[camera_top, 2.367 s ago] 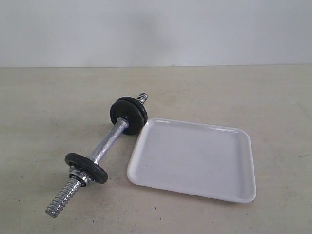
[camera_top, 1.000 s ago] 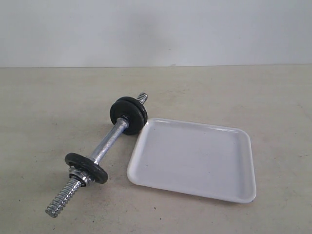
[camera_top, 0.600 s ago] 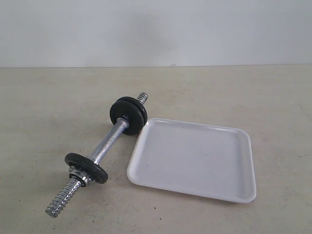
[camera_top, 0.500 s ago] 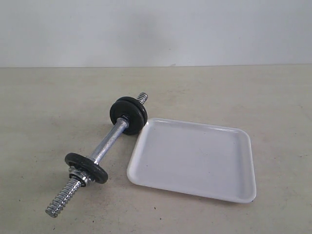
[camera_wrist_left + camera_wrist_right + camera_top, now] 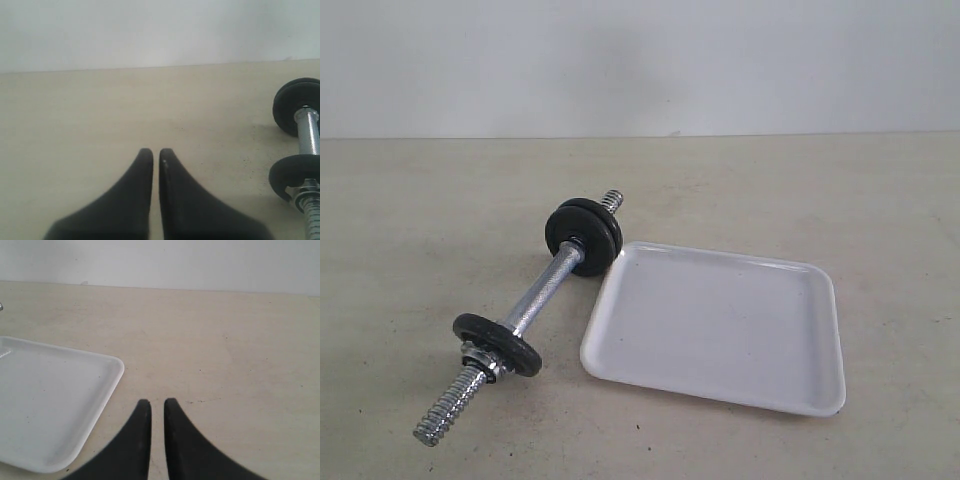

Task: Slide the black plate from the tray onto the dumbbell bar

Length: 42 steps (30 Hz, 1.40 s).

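The dumbbell bar (image 5: pixel 542 292) lies on the beige table, left of the white tray (image 5: pixel 720 325). Two black discs (image 5: pixel 583 236) sit side by side on its far end. One black disc (image 5: pixel 498 343) sits near its front end, behind a chrome collar nut (image 5: pixel 480 360). The tray holds nothing, and I see no loose black plate. In the left wrist view my left gripper (image 5: pixel 156 152) is shut and empty over bare table, with the bar (image 5: pixel 308 132) off to one side. My right gripper (image 5: pixel 157 402) is shut and empty beside a corner of the tray (image 5: pixel 50 400). Neither gripper shows in the exterior view.
A pale wall (image 5: pixel 640 60) closes the table's far edge. The bar's threaded front end (image 5: pixel 445 410) points toward the table's near left.
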{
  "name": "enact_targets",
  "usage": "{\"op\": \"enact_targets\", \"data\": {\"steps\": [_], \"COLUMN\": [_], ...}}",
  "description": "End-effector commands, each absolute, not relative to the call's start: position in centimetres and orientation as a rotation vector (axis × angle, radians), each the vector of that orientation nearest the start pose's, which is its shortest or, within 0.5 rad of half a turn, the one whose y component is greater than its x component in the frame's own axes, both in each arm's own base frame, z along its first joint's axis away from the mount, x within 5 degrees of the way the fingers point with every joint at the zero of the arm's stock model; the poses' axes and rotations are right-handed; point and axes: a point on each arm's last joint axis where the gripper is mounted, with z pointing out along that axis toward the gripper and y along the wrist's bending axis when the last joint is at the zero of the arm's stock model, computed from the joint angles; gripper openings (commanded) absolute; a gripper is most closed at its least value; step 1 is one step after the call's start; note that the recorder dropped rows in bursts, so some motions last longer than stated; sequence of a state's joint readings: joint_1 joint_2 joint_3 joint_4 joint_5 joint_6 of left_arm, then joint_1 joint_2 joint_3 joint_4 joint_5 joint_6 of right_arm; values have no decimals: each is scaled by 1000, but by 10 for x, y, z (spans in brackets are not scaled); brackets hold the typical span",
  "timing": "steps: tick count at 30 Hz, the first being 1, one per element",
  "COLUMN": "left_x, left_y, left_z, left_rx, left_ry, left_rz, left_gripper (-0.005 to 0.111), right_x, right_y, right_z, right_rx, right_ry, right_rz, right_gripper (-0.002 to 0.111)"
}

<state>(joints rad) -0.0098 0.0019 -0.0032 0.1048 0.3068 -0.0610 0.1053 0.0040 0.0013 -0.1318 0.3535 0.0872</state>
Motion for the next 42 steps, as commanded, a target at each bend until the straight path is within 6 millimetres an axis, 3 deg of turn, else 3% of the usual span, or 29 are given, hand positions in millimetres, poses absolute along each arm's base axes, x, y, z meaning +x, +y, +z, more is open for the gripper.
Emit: {"op": "enact_targets", "data": {"steps": [1, 42], "left_x": [54, 54], "left_y": [3, 3], "left_z": [185, 186], "left_rx": [10, 10], "left_ry": [1790, 1788], "left_rz": [63, 62], "left_gripper": [4, 4], "right_x": [54, 54], "right_y": [1, -2], "right_z": [184, 184], "right_rx": [-104, -44], "right_ry": [1799, 1801], "right_rz": [-3, -51], "right_gripper": [8, 8]}}
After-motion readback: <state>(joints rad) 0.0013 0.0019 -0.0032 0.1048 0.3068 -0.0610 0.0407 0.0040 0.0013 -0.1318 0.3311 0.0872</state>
